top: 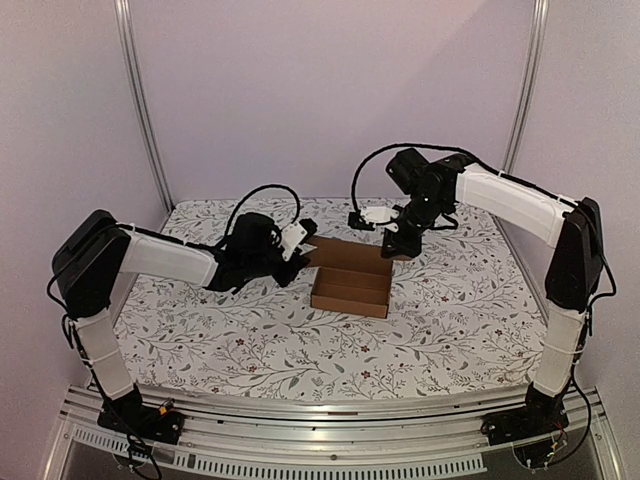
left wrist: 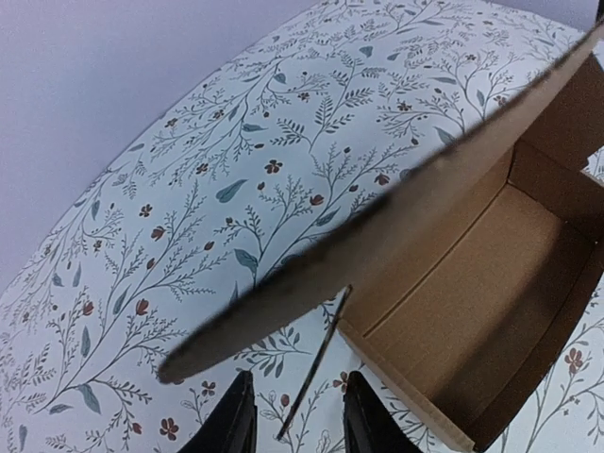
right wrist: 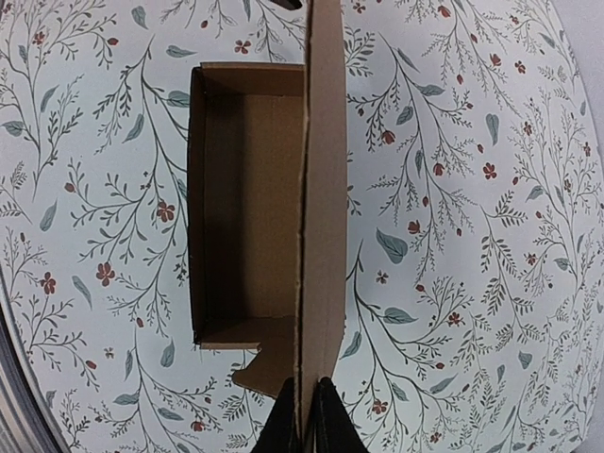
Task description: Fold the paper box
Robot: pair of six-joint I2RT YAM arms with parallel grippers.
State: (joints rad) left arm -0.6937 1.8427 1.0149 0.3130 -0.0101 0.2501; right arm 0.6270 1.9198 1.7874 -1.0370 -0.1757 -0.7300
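- The paper box is seen near the middle of the flowered surface, with its tray open upward and its lid flap raised along the 12 o'clock side.
- The flap's edge is gripped by the closed right hand at the box's 1 o'clock corner.
- The left hand is held at the box's 10 o'clock with its fingers apart. A thin card edge is seen between them, touching neither.
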